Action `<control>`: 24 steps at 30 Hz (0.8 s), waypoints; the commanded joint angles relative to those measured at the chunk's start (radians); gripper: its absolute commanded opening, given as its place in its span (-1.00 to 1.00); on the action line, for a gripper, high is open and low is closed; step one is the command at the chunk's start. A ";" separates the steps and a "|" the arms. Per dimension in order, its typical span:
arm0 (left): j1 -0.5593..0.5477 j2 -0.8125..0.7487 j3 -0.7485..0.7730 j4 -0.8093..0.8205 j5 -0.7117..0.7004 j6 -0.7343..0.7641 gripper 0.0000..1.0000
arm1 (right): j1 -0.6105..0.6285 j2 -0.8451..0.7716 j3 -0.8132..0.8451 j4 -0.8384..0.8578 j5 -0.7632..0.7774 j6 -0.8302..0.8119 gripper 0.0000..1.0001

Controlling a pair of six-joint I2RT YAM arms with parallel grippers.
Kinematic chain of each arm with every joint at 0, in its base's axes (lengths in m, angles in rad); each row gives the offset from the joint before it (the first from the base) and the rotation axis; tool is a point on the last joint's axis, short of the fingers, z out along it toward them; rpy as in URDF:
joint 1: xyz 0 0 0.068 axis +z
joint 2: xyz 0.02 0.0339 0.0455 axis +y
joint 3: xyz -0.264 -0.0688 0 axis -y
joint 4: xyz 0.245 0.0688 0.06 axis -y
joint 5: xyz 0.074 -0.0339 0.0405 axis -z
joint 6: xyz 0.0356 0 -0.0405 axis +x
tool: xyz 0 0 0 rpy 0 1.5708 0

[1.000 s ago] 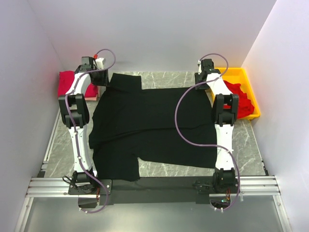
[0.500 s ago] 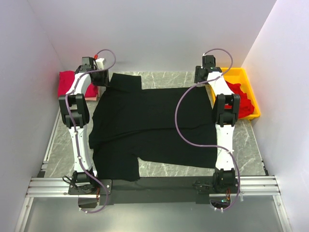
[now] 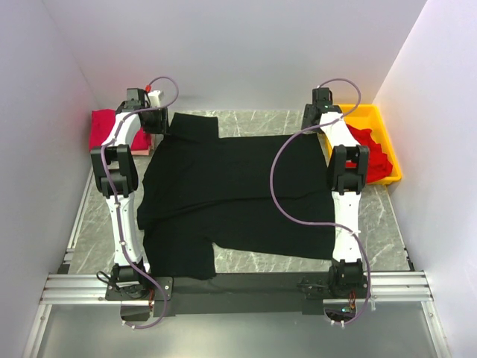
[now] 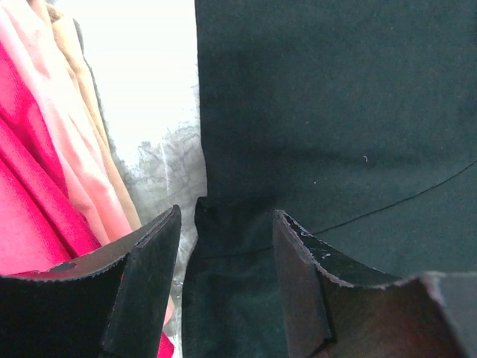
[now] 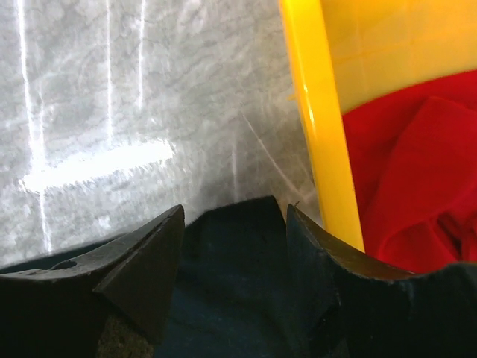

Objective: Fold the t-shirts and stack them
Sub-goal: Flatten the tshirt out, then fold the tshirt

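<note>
One black t-shirt (image 3: 231,194) lies spread on the counter (image 3: 246,261), not yet folded. At its far corners the left tool (image 4: 227,216) and right tool (image 5: 235,212) stand apart, clamping nothing. Beyond, red t-shirts (image 3: 373,153) wait crumpled in the yellow tray (image 3: 387,123); a red pile (image 3: 100,127), probably already folded, sits far left.

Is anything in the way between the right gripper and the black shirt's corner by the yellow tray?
Nothing visible. The right gripper is open at a corner of the black t-shirt, cloth showing between its jaws. The yellow tray rim lies beside it, not between.
</note>
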 commanded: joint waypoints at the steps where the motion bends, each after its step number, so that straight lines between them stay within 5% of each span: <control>1: -0.005 -0.024 0.035 -0.009 0.030 -0.016 0.17 | -0.033 0.058 0.112 -0.031 -0.024 0.023 0.28; 8: -0.006 -0.038 0.037 -0.027 0.031 -0.010 0.17 | -0.063 0.095 0.118 -0.147 -0.086 -0.017 -0.32; 13: -0.005 -0.038 0.041 -0.029 0.035 -0.018 0.17 | -0.053 0.097 0.126 -0.189 -0.108 -0.046 -0.19; 21: -0.005 -0.020 0.060 -0.027 0.015 -0.033 0.18 | -0.030 0.106 0.132 -0.203 -0.055 -0.074 -0.24; 24: -0.005 -0.006 0.075 -0.003 0.016 -0.056 0.19 | -0.030 0.105 0.134 -0.200 -0.058 -0.080 -0.55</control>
